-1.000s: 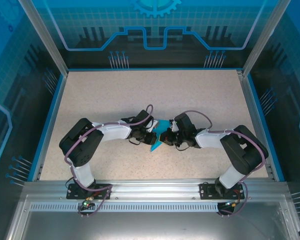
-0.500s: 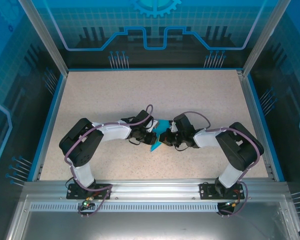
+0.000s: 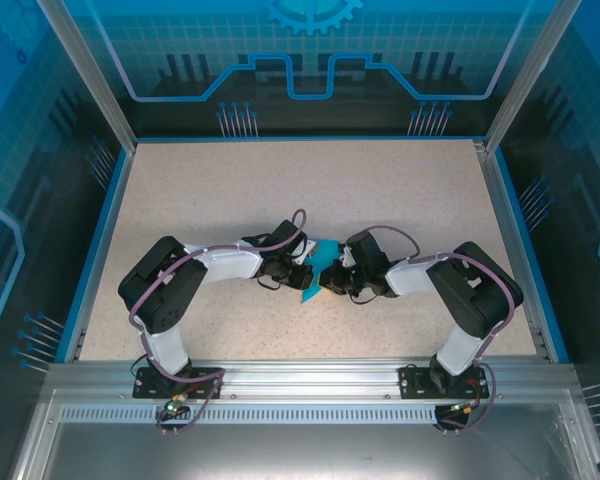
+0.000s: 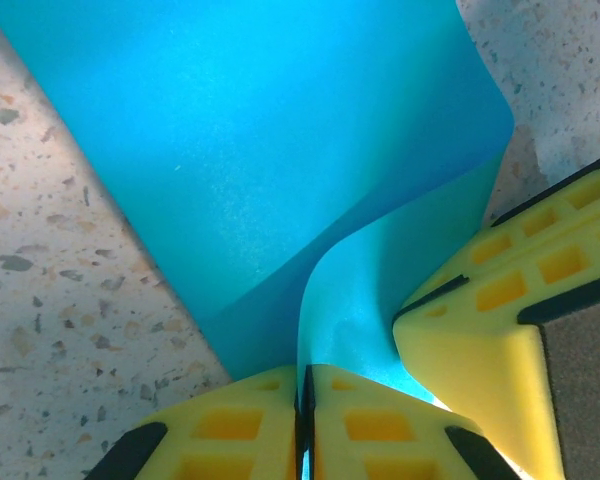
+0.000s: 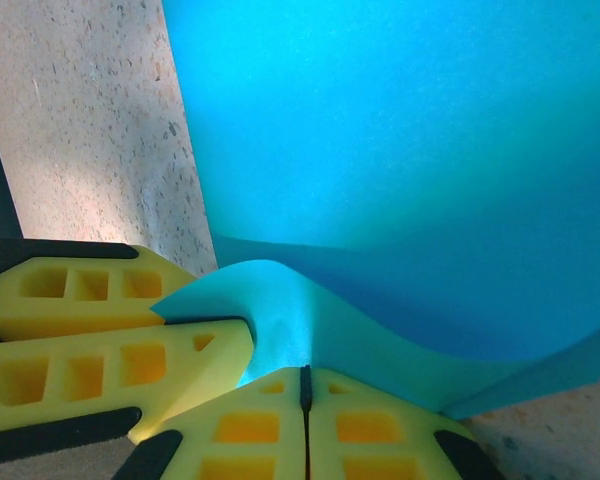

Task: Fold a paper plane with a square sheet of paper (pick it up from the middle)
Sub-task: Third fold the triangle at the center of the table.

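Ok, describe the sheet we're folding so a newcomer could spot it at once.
On the speckled beige table, look near the middle, where the left arm and right arm meet. There the left gripper and right gripper each pinch part of the sheet of paper. It is thin, plain teal-blue and partly folded, unlike the yellow fingers pinching it.

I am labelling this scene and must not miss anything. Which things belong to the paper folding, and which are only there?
Belong to the job:
teal paper
left gripper, shut on it
right gripper, shut on it

Only there:
speckled table
blue enclosure panels
aluminium rail
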`<action>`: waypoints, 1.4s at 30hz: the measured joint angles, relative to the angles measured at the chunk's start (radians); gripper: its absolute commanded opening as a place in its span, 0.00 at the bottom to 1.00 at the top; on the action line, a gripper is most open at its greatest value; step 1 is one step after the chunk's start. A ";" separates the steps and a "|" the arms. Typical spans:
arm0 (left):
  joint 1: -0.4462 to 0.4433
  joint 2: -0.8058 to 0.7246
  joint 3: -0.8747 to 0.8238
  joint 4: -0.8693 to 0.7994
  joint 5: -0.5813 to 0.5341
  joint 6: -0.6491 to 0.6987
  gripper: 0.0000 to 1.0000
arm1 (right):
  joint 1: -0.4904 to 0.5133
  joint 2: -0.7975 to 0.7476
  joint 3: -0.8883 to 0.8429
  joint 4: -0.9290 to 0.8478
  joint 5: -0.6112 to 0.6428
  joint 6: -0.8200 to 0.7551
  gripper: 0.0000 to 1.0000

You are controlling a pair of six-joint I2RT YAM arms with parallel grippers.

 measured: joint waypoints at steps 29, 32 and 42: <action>0.000 0.004 0.000 0.004 0.006 0.004 0.12 | -0.056 -0.008 0.044 -0.109 -0.003 -0.012 0.08; 0.001 0.004 0.000 0.004 0.009 0.015 0.12 | -0.087 -0.028 0.044 -0.109 -0.018 -0.014 0.08; 0.001 0.005 0.000 0.005 0.010 0.019 0.11 | -0.114 0.010 0.047 -0.100 -0.036 -0.040 0.08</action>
